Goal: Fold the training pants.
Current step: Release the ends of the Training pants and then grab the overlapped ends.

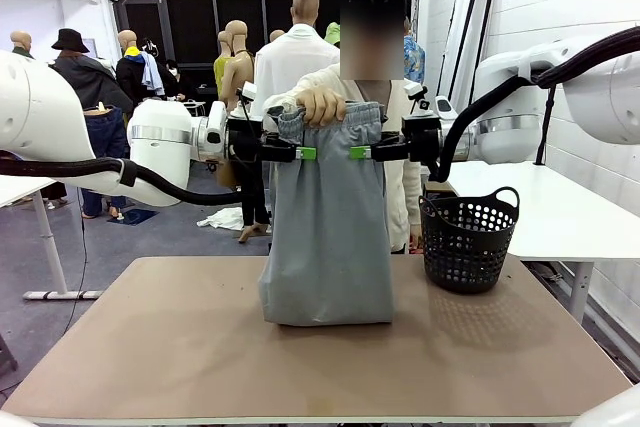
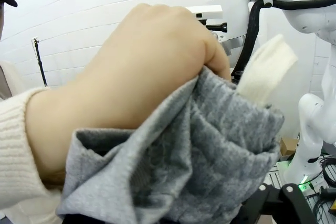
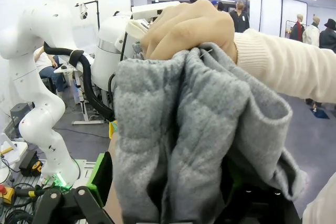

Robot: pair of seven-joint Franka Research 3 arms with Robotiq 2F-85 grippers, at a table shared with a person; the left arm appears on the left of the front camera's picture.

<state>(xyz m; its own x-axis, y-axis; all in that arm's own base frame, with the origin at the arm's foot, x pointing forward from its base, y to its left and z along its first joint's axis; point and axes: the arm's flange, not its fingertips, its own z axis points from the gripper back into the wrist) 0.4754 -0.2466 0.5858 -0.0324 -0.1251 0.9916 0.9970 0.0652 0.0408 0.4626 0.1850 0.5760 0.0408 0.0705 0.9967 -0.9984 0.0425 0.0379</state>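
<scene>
Seen from the front, the left tool (image 1: 305,153) sits at the left edge of the waistband of the grey pants (image 1: 328,237), its green pads against the cloth; whether it is pinching or merely alongside cannot be told. The pants hang upright over the middle of the worktop (image 1: 150,347), their folded lower end resting on it, with the person's hand (image 1: 322,105) bunching the waistband from above. The right tool (image 1: 360,152) meets the waistband's right edge in the same way, and a black basket (image 1: 468,242) stands near the worktop's far right edge. The left wrist camera adds a close look at the hand (image 2: 142,77) clenched over the gathered cloth (image 2: 199,156). The right wrist camera shows one green pad (image 3: 100,177) just beside the thick bundle of cloth (image 3: 189,145); the fingers stand wide around it, but whether they grip it is unclear.
</scene>
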